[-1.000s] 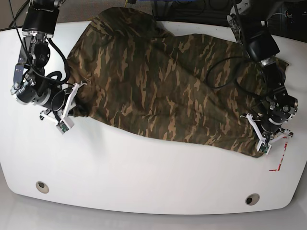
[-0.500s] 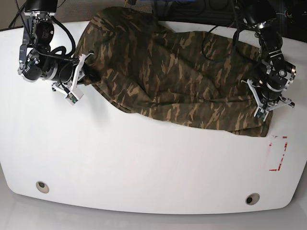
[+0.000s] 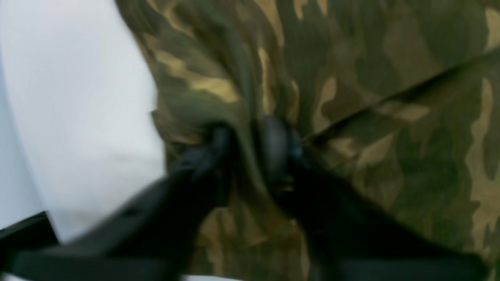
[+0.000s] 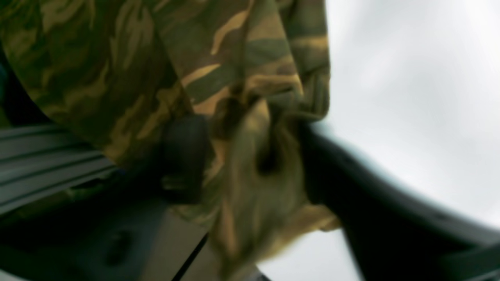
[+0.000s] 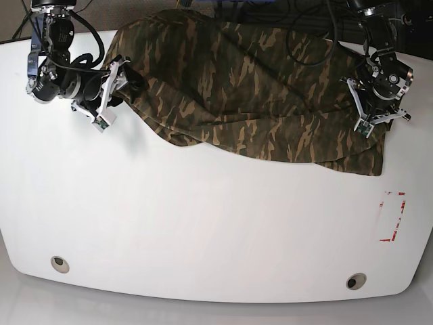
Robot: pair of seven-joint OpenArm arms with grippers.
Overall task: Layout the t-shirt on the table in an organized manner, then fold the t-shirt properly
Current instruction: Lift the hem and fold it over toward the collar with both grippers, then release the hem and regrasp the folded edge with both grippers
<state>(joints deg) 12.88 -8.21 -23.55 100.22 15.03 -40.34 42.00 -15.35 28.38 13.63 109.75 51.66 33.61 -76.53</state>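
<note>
The t-shirt [image 5: 250, 88] lies bunched along the counter's [image 5: 203, 230] far edge, long axis running side to side between the arms, the left pincer [image 3: 250, 144] pinching cloth and the right pincer [image 4: 250, 156] open around it at opposite ends, equally near.

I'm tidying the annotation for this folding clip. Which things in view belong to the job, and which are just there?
Part of the job:
- t-shirt, camouflage, bunched at the far side
- table
- left gripper and right gripper, each at a shirt edge

Just there:
- red-marked rectangle
- two grommet holes
- cables behind the table
</note>
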